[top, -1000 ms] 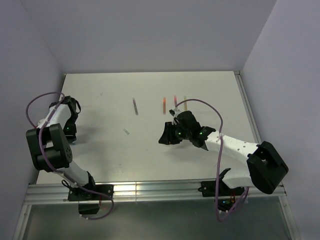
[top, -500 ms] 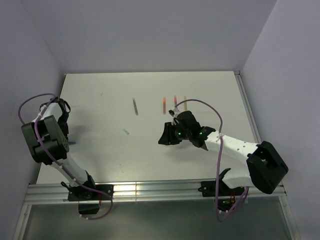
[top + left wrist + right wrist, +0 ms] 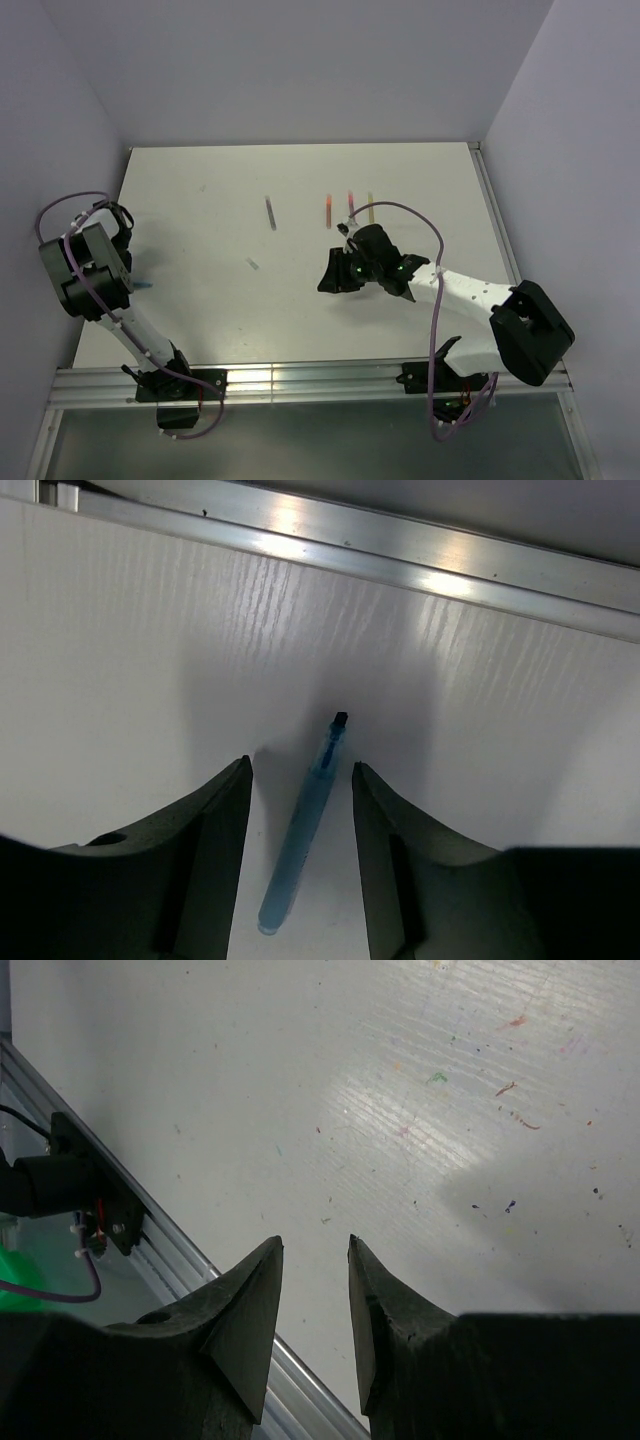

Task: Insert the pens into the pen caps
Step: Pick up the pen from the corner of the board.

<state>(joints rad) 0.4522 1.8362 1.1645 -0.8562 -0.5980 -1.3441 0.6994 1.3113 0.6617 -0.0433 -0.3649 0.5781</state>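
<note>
Left gripper is down over the blue pen, jaws apart on either side of it, nothing clamped yet. The pen lies flat on the table, near its left edge rail. This looks like the pick-up step. Next it needs a square pinch on the barrel, then a lift. Right gripper hovers mid-table, narrowly parted and empty.

Open white tabletop spreads across the overhead view's lower middle, broken by one small pale stub. A row of thin coloured sticks bars the upper middle. At far left, a translucent blue stick lies inside the black left gripper, with slim room on either side.
</note>
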